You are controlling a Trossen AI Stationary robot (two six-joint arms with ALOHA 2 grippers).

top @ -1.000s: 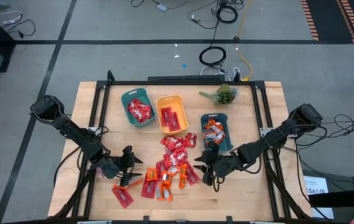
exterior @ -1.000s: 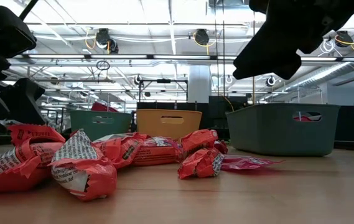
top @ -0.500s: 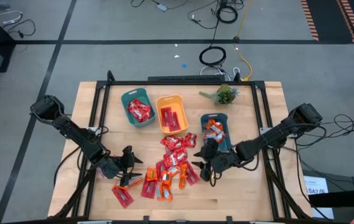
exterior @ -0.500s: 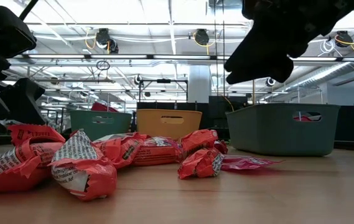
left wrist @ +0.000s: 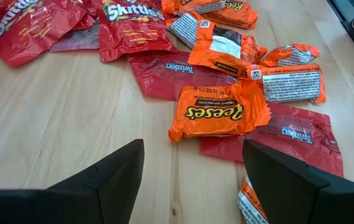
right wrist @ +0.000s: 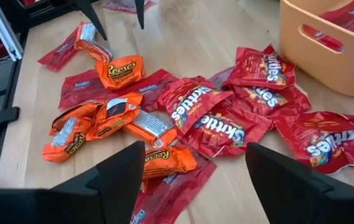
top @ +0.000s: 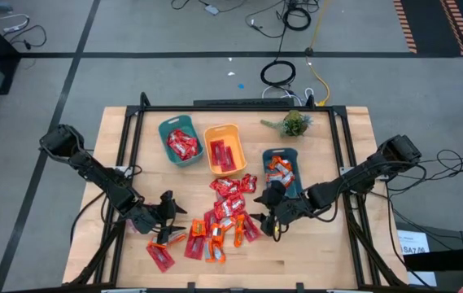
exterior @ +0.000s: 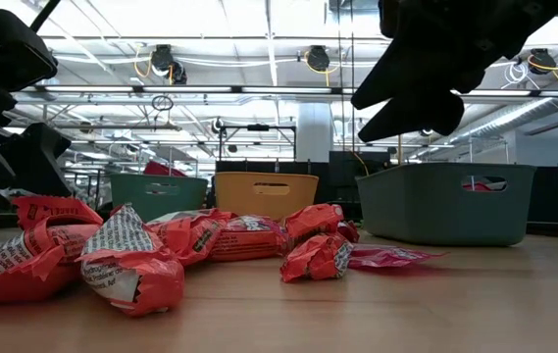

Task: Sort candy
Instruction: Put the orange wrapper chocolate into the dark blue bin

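- Premises: large industrial hall or robotics lab, not domestic.
- Floor (top: 133,32): grey concrete, marked with dark tape lines; hazard striping (top: 451,24) at one corner.
- Loose cables (top: 284,69) lie coiled on the floor behind the wooden table (top: 353,252).
- Ceiling (exterior: 259,59): exposed beams, strip lighting, hanging cable reels.

Bright, even overhead light; ceiling lamps (exterior: 259,29) blow out in the low view, leaving the arms there as dark silhouettes. Table (top: 329,252) evenly lit, shadows soft. Slight glare on candy (right wrist: 214,124) wrappers. Near wrappers in the low view look a bit soft, maybe out of focus.
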